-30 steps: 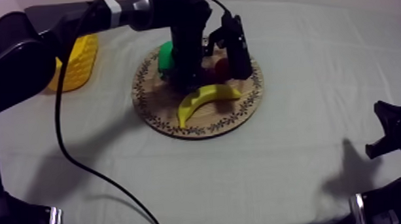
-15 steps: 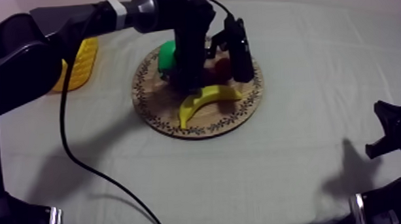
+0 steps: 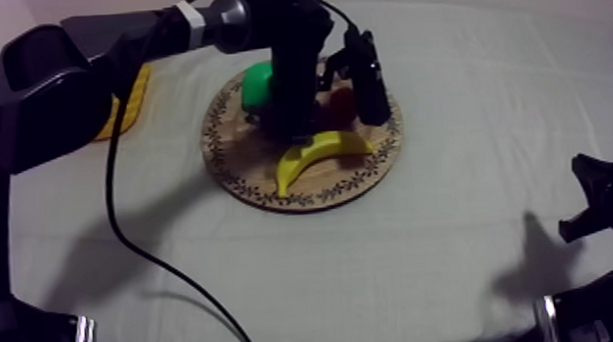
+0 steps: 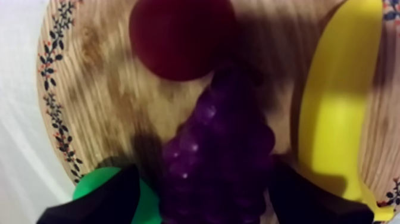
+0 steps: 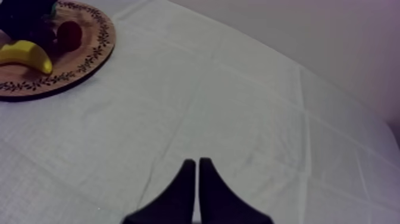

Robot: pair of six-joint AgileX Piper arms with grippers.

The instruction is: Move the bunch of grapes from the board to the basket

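Observation:
The purple bunch of grapes (image 4: 220,137) lies on the round wooden board (image 4: 107,89) between a small red fruit (image 4: 178,36) and a banana (image 4: 339,101). My left gripper (image 4: 205,176) is open and low over the bunch, one black finger on each side of it and close to it. A green pear (image 4: 98,182) sits just beyond one finger. From above, the left gripper (image 3: 296,131) stands on the board (image 3: 261,180) and hides the grapes. My right gripper (image 5: 197,170) is shut on nothing, low over the cloth at the right (image 3: 605,207).
The yellow basket (image 3: 134,92) stands at the back left, partly behind my left arm. On the board lie the pear (image 3: 258,82), the small red fruit (image 3: 340,101) and the banana (image 3: 315,155). Bare cloth stretches across the front and right.
My left arm has shifted a little to the right and now covers more of the basket; its gripper stays over the board. The right arm has not moved.

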